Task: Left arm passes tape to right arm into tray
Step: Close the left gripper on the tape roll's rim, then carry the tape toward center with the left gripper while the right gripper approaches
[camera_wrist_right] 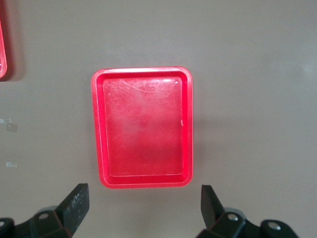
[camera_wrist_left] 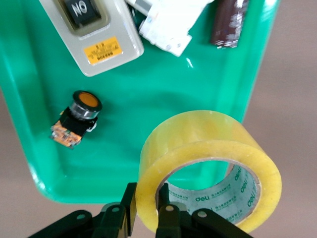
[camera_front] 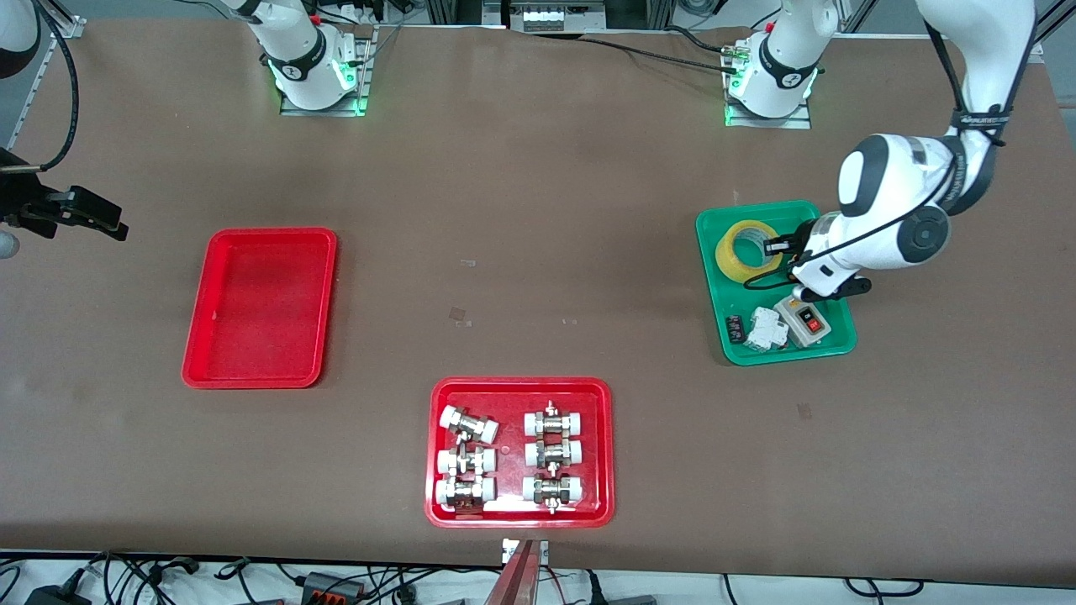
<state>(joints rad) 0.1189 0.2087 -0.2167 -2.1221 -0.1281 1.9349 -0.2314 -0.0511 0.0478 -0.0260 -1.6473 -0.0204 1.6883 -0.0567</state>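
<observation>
The tape (camera_front: 726, 252), a yellow roll with a white core, is in the jaws of my left gripper (camera_front: 780, 245) over the part of the green tray (camera_front: 832, 346) farther from the front camera. In the left wrist view the gripper (camera_wrist_left: 147, 194) is shut on the wall of the tape (camera_wrist_left: 208, 134), one finger inside the ring and one outside. The plain red tray (camera_front: 261, 307) lies toward the right arm's end of the table. My right gripper (camera_front: 105, 220) is open and empty in the air beside it. The right wrist view shows the gripper (camera_wrist_right: 143, 194) with the tray (camera_wrist_right: 143, 134) beneath.
The green tray (camera_wrist_left: 39, 148) also holds a grey switch box (camera_front: 807, 321), a white breaker (camera_front: 765, 328), a small black part (camera_front: 734, 328) and an orange push-button (camera_wrist_left: 79, 119). A red tray (camera_front: 521, 514) of white-capped metal fittings lies near the table's front edge.
</observation>
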